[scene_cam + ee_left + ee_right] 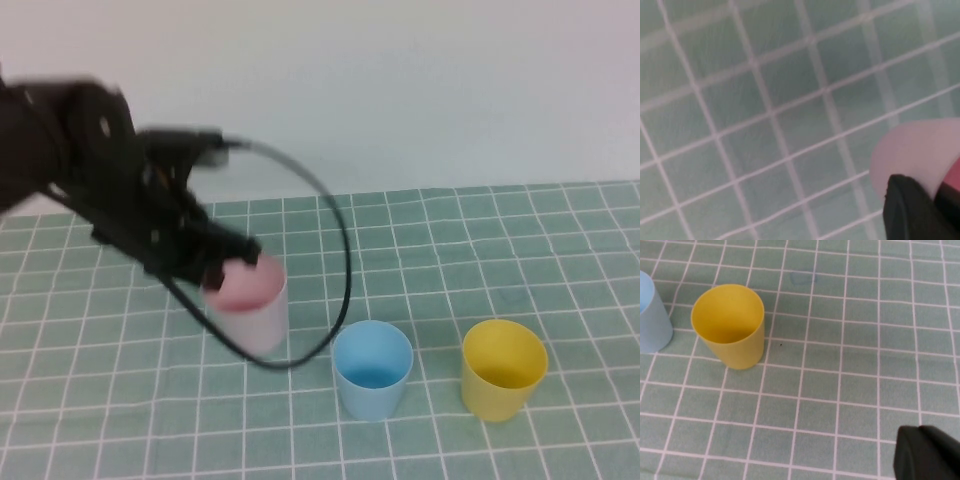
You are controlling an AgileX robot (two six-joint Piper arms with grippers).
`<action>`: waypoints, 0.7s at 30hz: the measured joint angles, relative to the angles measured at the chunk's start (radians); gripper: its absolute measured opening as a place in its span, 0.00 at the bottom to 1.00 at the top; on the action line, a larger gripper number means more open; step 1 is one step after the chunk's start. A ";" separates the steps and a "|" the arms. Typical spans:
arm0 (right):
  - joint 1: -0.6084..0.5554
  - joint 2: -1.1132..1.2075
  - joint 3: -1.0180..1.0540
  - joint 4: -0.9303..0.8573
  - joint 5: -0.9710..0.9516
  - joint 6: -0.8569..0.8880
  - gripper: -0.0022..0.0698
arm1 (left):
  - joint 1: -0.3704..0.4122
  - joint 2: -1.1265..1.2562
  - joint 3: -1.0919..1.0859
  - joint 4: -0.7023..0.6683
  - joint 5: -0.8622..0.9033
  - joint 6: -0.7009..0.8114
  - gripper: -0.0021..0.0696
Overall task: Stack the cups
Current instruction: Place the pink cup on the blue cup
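Standing nearest, toward the mat's near edge: one yellow cup (503,369) on the right and one light blue cup (372,369) just beside it on its left, apart, both upright on the green gridded mat (500,240). Held in the air further left and back, one pale pink cup (247,302), three cups counted, with the left gripper (232,262) pinching its rim. Showing only in the right wrist view, a dark tip of the right gripper (927,452) near the yellow cup, fingers pressed together; showing in the left wrist view, mostly gridded mat, with pink wall and finger (912,210) in one corner.
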 joint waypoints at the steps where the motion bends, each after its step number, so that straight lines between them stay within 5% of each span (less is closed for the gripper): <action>1: 0.000 0.000 0.000 0.000 0.000 0.000 0.03 | -0.003 0.000 -0.053 -0.040 0.047 0.009 0.03; 5: 0.000 0.000 0.000 0.004 -0.002 0.000 0.03 | -0.080 0.004 -0.183 -0.115 0.132 0.048 0.03; 11: 0.000 0.000 0.000 0.018 -0.013 0.000 0.03 | -0.242 0.029 -0.189 0.012 0.076 0.054 0.03; 21: 0.000 0.000 0.000 0.043 -0.024 -0.002 0.03 | -0.258 0.137 -0.191 0.046 0.039 0.052 0.03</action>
